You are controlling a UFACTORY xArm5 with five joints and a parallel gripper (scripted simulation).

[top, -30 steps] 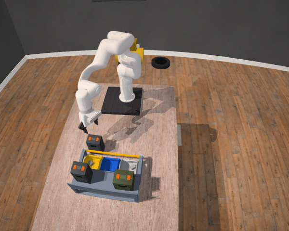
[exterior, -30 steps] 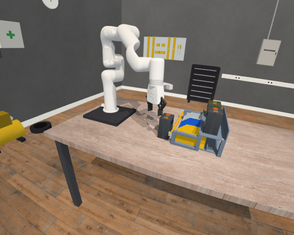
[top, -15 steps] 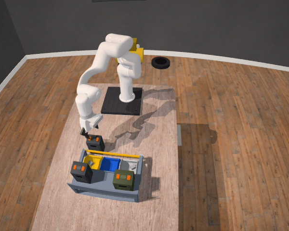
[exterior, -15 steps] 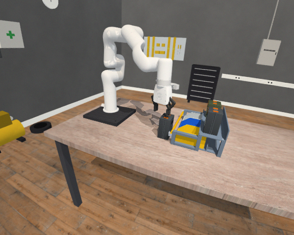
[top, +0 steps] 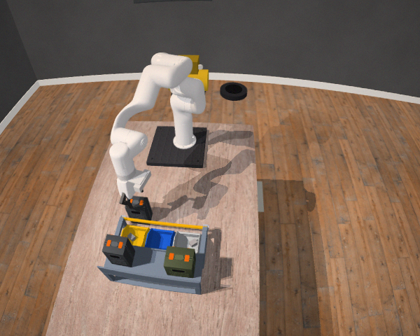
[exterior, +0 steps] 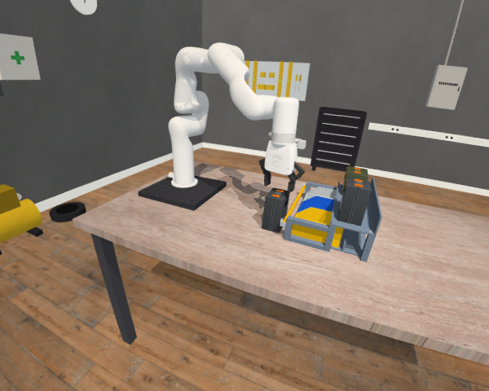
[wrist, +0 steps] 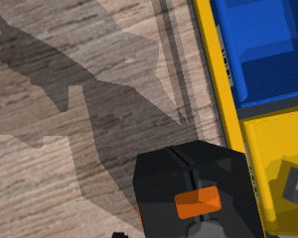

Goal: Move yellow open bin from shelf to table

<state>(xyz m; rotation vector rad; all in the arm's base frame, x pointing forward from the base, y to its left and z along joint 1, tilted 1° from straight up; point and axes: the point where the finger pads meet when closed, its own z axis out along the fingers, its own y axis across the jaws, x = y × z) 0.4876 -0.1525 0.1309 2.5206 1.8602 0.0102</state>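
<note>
The yellow open bin (top: 134,235) sits in the left slot of the grey shelf (top: 155,255), with a grey part inside; it also shows in the wrist view (wrist: 280,174) and in the exterior view (exterior: 310,221). A black closed case with orange latches (top: 138,207) stands on the table just behind the shelf, also in the exterior view (exterior: 275,208) and the wrist view (wrist: 199,193). My gripper (exterior: 279,175) is open and empty, hovering just above this black case (top: 132,199).
A blue bin (top: 160,239) and a grey bin (top: 187,240) sit beside the yellow one. A black case (top: 117,250) and an olive case (top: 179,261) stand on the shelf's upper level. A yellow bar (top: 163,223) runs along the shelf's rear edge. The arm's base plate (top: 176,146) lies further back.
</note>
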